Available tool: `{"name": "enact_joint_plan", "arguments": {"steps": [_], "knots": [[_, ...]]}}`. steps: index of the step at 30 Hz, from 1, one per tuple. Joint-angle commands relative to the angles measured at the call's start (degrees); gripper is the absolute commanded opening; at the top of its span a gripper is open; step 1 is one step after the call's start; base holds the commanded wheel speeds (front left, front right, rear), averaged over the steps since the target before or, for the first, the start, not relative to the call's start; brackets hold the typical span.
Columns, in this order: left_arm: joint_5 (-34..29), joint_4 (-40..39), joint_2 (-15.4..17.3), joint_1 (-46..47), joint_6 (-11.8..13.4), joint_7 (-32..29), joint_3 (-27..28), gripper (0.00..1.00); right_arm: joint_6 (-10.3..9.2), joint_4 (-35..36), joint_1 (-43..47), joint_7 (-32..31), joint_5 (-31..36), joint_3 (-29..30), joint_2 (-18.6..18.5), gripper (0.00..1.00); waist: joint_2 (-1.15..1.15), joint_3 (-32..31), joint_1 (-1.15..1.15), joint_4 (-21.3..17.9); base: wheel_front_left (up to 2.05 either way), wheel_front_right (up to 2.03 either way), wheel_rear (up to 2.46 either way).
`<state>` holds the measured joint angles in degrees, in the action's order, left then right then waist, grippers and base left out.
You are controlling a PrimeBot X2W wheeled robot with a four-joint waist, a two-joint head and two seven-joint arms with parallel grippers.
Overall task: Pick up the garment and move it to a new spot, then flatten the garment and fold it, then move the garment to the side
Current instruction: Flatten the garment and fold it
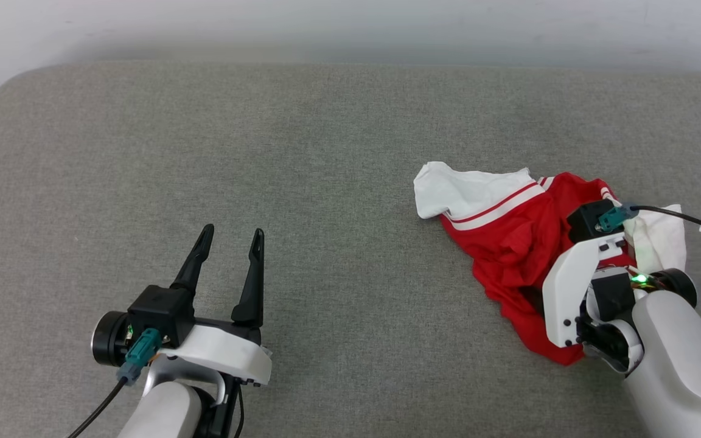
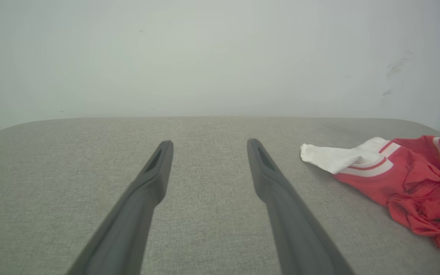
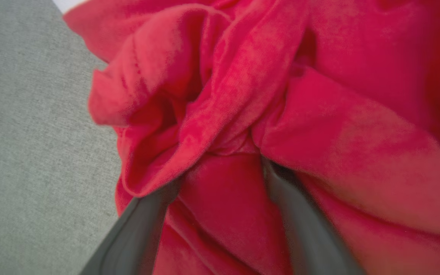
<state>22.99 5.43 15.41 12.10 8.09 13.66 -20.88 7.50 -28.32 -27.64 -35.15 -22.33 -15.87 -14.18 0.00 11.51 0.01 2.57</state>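
red jersey t-shirt (image 1: 509, 243) lies bunched on the right half of the grey cushion (image 1: 326, 121), its length running from a white sleeve (image 1: 454, 191) near the cushion's middle to a red hem (image 1: 557, 353) at the near right. the right gripper (image 3: 220, 173) is down in the folds, fingers spread, cloth between them but not pinched (plainly the nearer arm). the left gripper (image 1: 232, 231) hovers agape and empty over the cushion's near left.

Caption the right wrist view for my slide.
Open right gripper, fingers buried in crumpled red jersey garment on grey cushion.
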Motion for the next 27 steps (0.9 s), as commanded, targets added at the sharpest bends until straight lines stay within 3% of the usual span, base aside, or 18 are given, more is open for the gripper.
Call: {"name": "enact_joint_plan", "arguments": {"steps": [1, 2, 3, 4, 9, 11, 15, 19, 20, 21, 22, 27], "knots": [[0.0, 0.3, -0.3, 0.5, -0.1, 0.3, 0.0, 1.0, -0.01, -2.2, -0.1, 0.0, -0.9, -1.1, 0.8, 1.0, 0.0, 0.3, -0.01, 0.3, 0.0, 0.0, 0.0], [0.1, 0.6, -0.2, 0.5, -0.2, 0.5, 0.1, 1.0, -0.01, -3.5, 0.1, 0.4, -1.7, -1.8, 1.3, 0.47, 0.0, 0.2, -0.01, 0.3, 0.0, 0.0, 0.0], [0.2, 0.7, -0.2, 0.5, -0.2, 0.6, 0.3, 1.0, 0.0, -4.4, 0.3, 0.7, -2.3, -2.5, 1.7, 0.04, 0.0, 0.2, -0.01, 0.2, 0.0, 0.0, 0.0], [0.2, 0.9, -0.1, 0.4, -0.2, 0.7, 0.3, 1.0, 0.07, -5.0, 0.4, 1.1, -3.1, -3.4, 2.1, 0.0, 0.0, 0.0, -0.01, 0.1, 0.0, 0.0, 0.0], [0.4, 1.4, 0.2, -0.8, 0.3, 0.8, 0.8, 1.0, 0.06, -1.6, 0.8, 5.3, -5.9, -7.1, 2.0, 0.0, 0.0, -1.2, -0.01, -0.9, 0.0, 0.0, 0.0], [0.7, 1.5, 0.4, -1.3, 0.5, 0.9, 0.8, 1.0, 0.04, 5.4, 3.2, 6.4, -8.1, -10.8, 1.4, 0.0, 0.0, -2.4, -0.01, -1.8, 0.0, 0.0, 0.0], [0.9, 1.5, 0.2, -2.2, 0.8, 0.7, 0.5, 1.0, -0.01, 11.9, 8.5, 4.7, -9.2, -14.5, 0.7, 0.0, 0.0, -3.7, -0.01, -2.2, 0.0, 0.0, 0.0], [1.2, 1.6, -0.1, -2.6, 0.8, 0.7, 0.2, 1.0, -0.01, 14.1, 15.0, 2.2, -9.7, -15.1, 0.5, 0.0, 0.0, -4.8, -0.01, -2.3, 0.0, 0.0, 0.0], [1.3, 1.6, -0.1, -2.8, 0.8, 0.6, 0.1, 1.0, -0.02, 14.1, 16.1, 2.4, -9.2, -14.7, 0.5, 0.07, 0.0, -5.0, -0.01, -2.3, 0.0, 0.0, 0.0], [1.4, 1.7, -0.2, -3.1, 0.8, 0.6, 0.1, 1.0, -0.02, 14.3, 16.9, 3.7, -8.6, -14.0, 0.7, 0.59, 0.0, -5.3, -0.01, -2.3, 0.0, 0.0, 0.0], [1.4, 1.8, -0.2, -3.4, 0.9, 0.6, 0.0, 1.0, -0.02, 14.6, 17.7, 5.2, -8.2, -13.2, 1.1, 1.0, 0.0, -5.5, -0.01, -2.4, 0.0, 0.0, 0.0], [1.8, 1.8, 0.2, -4.3, 1.0, 0.4, -0.1, 1.0, -0.02, 18.0, 20.3, 15.9, -5.4, -9.1, 2.8, 1.0, 0.0, -7.0, -0.01, -2.9, 0.0, 0.0, 0.0]]}}
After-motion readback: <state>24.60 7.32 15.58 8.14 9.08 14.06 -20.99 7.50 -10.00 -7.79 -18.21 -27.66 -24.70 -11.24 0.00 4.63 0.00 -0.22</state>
